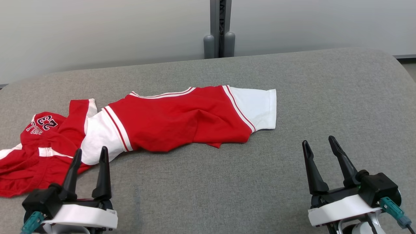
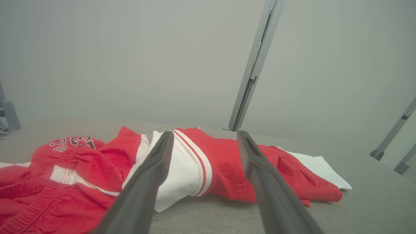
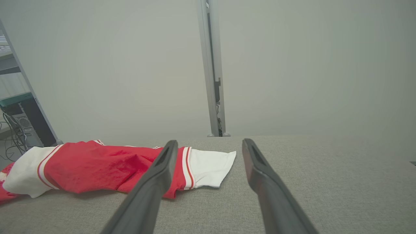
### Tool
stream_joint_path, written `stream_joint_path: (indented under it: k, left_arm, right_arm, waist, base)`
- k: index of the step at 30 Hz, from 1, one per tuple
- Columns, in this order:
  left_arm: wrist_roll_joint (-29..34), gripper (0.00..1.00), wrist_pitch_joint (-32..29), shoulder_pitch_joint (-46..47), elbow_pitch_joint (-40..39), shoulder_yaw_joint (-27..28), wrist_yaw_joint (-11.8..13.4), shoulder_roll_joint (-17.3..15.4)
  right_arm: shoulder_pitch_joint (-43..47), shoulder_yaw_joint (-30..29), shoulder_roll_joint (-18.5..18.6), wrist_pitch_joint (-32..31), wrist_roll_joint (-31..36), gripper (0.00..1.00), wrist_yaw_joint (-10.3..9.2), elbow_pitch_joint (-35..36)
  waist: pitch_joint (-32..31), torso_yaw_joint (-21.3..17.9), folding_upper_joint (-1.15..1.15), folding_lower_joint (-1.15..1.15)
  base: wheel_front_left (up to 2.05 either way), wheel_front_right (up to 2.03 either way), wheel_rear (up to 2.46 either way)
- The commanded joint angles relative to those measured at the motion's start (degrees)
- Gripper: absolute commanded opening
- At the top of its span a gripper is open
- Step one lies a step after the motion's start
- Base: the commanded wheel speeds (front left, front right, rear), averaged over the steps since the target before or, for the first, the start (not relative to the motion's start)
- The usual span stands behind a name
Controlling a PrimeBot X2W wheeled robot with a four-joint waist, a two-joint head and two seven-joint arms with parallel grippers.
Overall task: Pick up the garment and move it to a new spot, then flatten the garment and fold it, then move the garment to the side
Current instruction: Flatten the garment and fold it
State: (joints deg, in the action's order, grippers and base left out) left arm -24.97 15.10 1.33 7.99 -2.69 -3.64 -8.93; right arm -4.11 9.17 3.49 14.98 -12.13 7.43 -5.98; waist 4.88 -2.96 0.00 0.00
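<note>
On the grey table [image 1: 292, 195], near both wide-parted empty grippers, left [image 1: 90, 155] and right [image 1: 320, 143], the crumpled garment [image 1: 182, 118] looks light and limp, best pinched at a sleeve.

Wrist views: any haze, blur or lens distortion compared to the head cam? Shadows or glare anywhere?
Head view: sharp, even light, no glare, only a thin soft shadow along the near edge of the garment. Left wrist view: milky haze, left fingers blurred up close, the grey post leans, lens or wrist tilt. Right wrist view: same haze, right fingers soft, post near upright.
</note>
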Motion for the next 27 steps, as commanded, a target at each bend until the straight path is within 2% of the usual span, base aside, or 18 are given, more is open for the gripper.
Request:
stream_joint_path:
  k: [1,4,10,16,17,21,27]
  left_arm:
    - [0.6,1.00,0.1,-0.3,0.3,0.4,-0.7,0.3]
    - [1.4,1.00,0.1,0.5,0.8,0.6,-1.6,1.3]
    - [2.2,1.00,0.1,2.0,1.2,0.1,-2.9,2.3]
    - [2.0,1.00,0.1,3.8,1.2,-0.8,-3.5,2.9]
    - [2.0,1.00,0.1,3.8,1.2,-0.8,-3.5,2.9]
    - [1.8,1.00,0.1,4.7,1.2,-1.0,-3.8,3.1]
    - [1.5,1.00,0.1,5.7,2.0,-2.1,-3.9,3.3]
  right_arm:
    - [0.4,-0.4,0.4,0.3,-0.3,1.00,0.12,0.1]
    - [0.0,0.6,0.5,0.3,-1.8,1.00,0.11,-1.0]
    - [-3.6,6.5,2.5,0.3,-8.6,1.00,0.11,-6.3]
    - [-9.7,9.1,4.0,0.2,-14.2,1.00,0.11,-16.4]
    - [-9.7,9.1,4.0,0.2,-14.2,1.00,0.11,-16.4]
    - [-14.6,10.1,4.8,-1.3,-14.4,1.00,0.11,-24.1]
    - [-20.0,11.3,3.6,-2.3,-17.8,1.00,0.11,-32.8]
  waist:
    - [-0.1,0.1,0.00,0.00]
    - [-0.2,0.3,0.00,0.00]
    - [0.7,2.1,0.00,0.00]
    - [2.8,6.5,0.00,0.00]
    - [2.8,6.5,0.00,0.00]
    - [4.3,9.3,0.00,0.00]
    - [5.7,12.6,0.00,0.00]
  base:
    - [0.00,0.00,0.00]
    - [0.00,0.00,0.00]
    - [0.00,0.00,0.00]
    - [0.00,0.00,0.00]
    - [0.00,0.00,0.00]
    - [0.00,0.00,0.00]
    - [0.00,0.00,0.00]
